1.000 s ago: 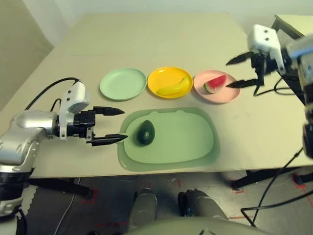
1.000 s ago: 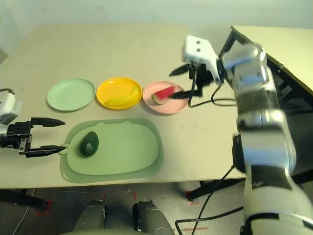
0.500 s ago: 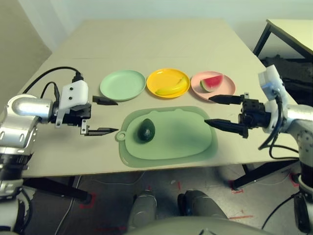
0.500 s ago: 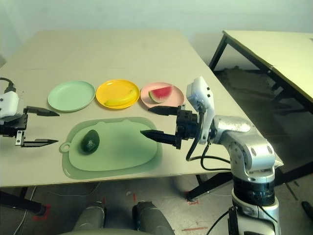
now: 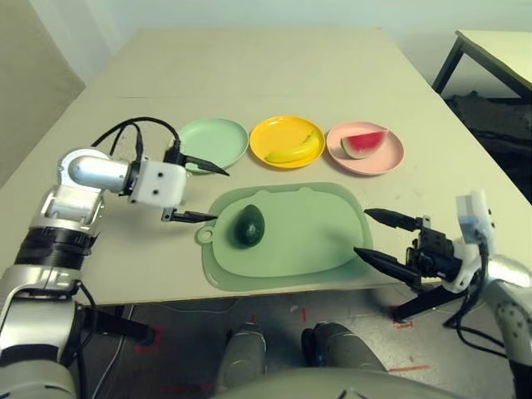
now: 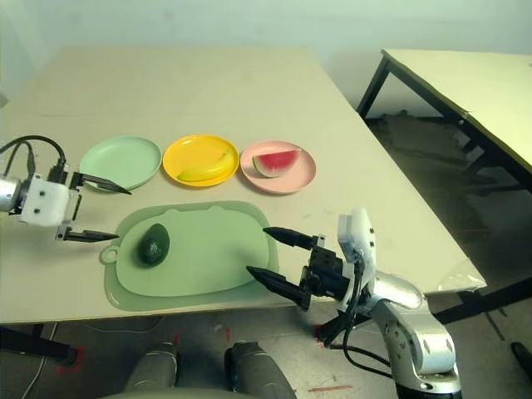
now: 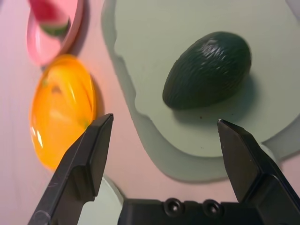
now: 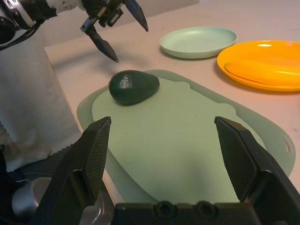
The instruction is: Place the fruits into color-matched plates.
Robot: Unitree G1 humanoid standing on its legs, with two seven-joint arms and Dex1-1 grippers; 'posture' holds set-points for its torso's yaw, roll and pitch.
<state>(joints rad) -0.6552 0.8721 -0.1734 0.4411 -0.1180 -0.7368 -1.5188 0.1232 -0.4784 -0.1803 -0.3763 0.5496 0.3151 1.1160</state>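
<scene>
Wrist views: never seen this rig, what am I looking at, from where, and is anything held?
A two-armed humanoid at a table. Two pictures come from its head, looking down; two from cameras behind each claw. The left claw is open, aimed at the avocado lying on the green mat. The right claw is open at the mat's near right corner. Banana lies in the yellow plate, watermelon in the pink plate; the mint plate is bare. Nothing is held.

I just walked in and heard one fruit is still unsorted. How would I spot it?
Find the large pale green rounded-rectangle mat at the table's near edge, below the row of three round plates. Toward its left end lies a dark green egg-shaped toy avocado, the one fruit not on a plate.
</scene>
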